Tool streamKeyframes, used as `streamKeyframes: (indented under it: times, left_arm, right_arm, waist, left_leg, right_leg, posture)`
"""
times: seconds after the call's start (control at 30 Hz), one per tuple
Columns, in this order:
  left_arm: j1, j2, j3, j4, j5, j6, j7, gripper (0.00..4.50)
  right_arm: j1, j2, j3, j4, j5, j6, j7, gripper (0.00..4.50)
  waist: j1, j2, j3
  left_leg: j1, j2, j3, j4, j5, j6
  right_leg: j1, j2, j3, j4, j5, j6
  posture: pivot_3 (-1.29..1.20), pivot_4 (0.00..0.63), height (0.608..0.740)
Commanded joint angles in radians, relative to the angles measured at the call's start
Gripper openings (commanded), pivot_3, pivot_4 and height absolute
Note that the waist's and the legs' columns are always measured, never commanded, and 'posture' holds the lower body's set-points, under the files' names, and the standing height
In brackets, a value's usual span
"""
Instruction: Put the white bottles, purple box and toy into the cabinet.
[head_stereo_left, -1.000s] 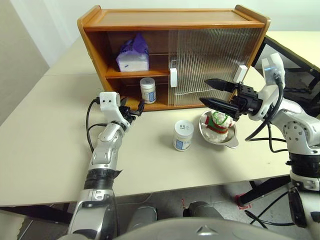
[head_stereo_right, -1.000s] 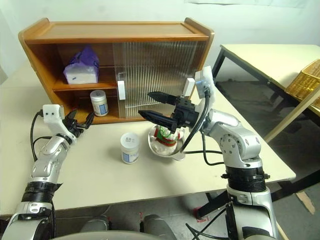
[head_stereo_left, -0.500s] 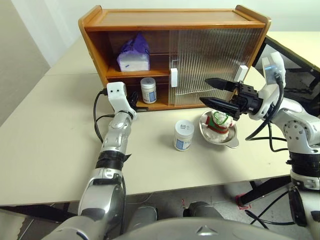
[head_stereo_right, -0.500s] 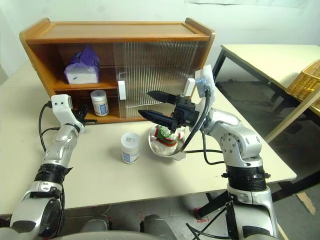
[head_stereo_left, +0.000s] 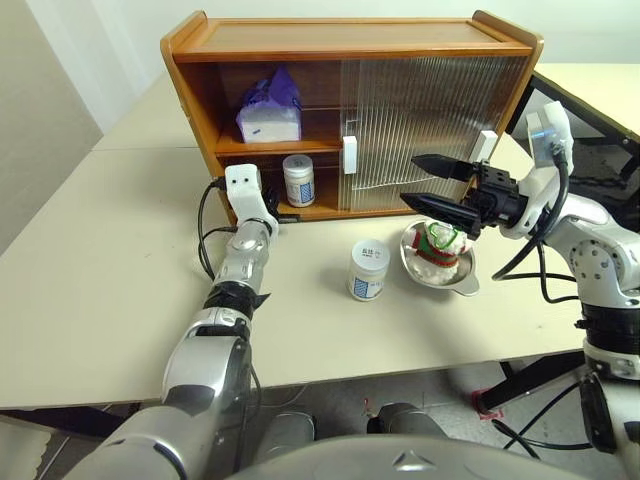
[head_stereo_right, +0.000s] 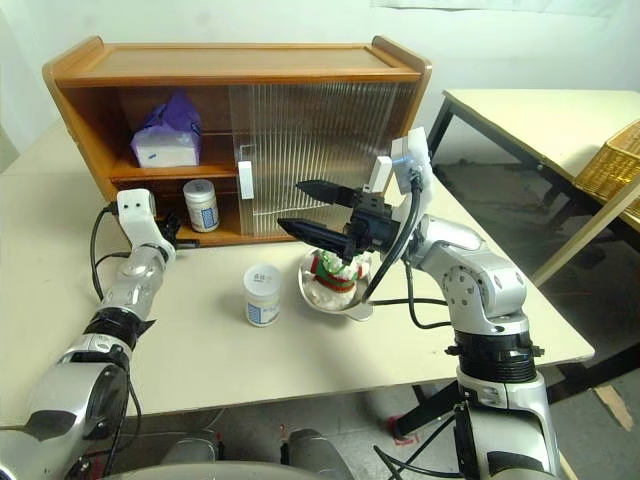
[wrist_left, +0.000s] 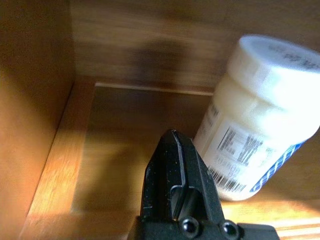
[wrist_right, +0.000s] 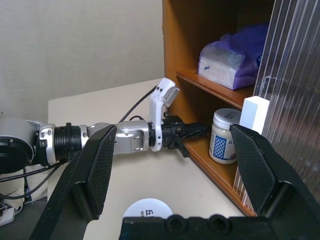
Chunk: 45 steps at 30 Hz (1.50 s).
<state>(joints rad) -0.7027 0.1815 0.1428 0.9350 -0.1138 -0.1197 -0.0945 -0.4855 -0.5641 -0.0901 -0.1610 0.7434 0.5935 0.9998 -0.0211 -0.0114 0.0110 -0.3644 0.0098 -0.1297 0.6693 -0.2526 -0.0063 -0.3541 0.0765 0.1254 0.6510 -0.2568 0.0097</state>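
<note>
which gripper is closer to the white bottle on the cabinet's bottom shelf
Left. The left gripper, shut, reaches into the cabinet right beside that white bottle. The right gripper hangs open over the toy, off to the side.

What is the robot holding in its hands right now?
Nothing. The left end effector is shut and empty, beside the white bottle in the cabinet. The right end effector is open above the toy.

Cabinet's (head_stereo_left: 350, 50) left half is standing open, but a bottle (head_stereo_left: 297, 180) is sitting on the lower shelf and the box (head_stereo_left: 268, 110) is hogging the upper one. Sliding doors (head_stereo_left: 430, 120) are blocking the right half completely.
</note>
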Motion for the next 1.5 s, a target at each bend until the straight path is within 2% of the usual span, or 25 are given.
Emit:
streamKeyframes:
  times: [0.03, 1.07, 1.2, 1.3, 1.4, 1.5]
  left_arm:
    - [-0.036, 0.000, 0.002, 0.066, 0.013, -0.030, -0.008, 0.01]
    - [-0.130, -0.038, -0.013, 0.214, 0.047, -0.067, -0.169, 0.01]
    - [-0.121, -0.020, 0.012, 0.195, 0.027, -0.083, -0.162, 0.01]
    - [-0.068, -0.007, 0.017, 0.116, 0.002, -0.100, -0.221, 0.01]
    - [0.000, -0.001, 0.002, 0.006, -0.017, -0.083, -0.283, 0.59]
    - [0.156, 0.024, -0.016, -0.266, -0.075, -0.005, -0.391, 1.67]
  right_arm:
    - [-0.006, -0.010, -0.001, -0.021, 0.000, 0.011, -0.004, 4.50]
    - [0.023, -0.011, -0.012, -0.046, 0.004, 0.008, -0.030, 4.50]
    - [0.021, -0.010, -0.011, -0.046, 0.004, 0.008, -0.031, 4.50]
    - [0.018, -0.009, -0.010, -0.043, 0.004, 0.008, -0.030, 4.50]
    - [0.017, -0.008, -0.008, -0.040, 0.003, 0.008, -0.028, 4.50]
    - [0.010, -0.005, 0.000, -0.032, 0.002, 0.008, -0.022, 4.50]
  waist:
    - [-0.001, 0.000, 0.000]
    - [-0.018, 0.000, 0.000]
    - [-0.021, 0.000, 0.000]
    - [-0.023, 0.000, 0.000]
    - [-0.024, 0.000, 0.000]
    - [-0.024, 0.000, 0.000]
  left_leg:
    - [0.000, 0.000, 0.000, 0.000, 0.000, 0.000]
    - [-0.001, -0.001, 0.000, 0.000, 0.000, 0.001]
    - [-0.001, -0.001, 0.000, 0.000, 0.000, 0.001]
    - [-0.001, -0.001, 0.000, -0.001, 0.001, 0.001]
    - [-0.001, -0.002, 0.000, -0.002, 0.000, 0.001]
    - [-0.001, -0.002, 0.001, -0.003, 0.000, 0.001]
  right_leg:
    - [0.000, 0.000, 0.000, 0.000, 0.000, 0.000]
    - [0.000, -0.001, 0.000, -0.002, 0.000, 0.003]
    - [0.000, -0.001, 0.000, -0.002, 0.000, 0.004]
    - [0.000, -0.001, 0.000, -0.002, 0.000, 0.004]
    - [0.000, -0.001, 0.000, -0.002, 0.000, 0.004]
    - [0.000, -0.001, 0.000, -0.003, -0.001, 0.004]
  posture:
    - [-0.06, 0.000, 0.740]
    - [-0.11, 0.000, 0.740]
    - [-0.10, 0.000, 0.740]
    - [-0.10, 0.000, 0.740]
    - [-0.08, 0.000, 0.740]
    - [-0.07, 0.000, 0.740]
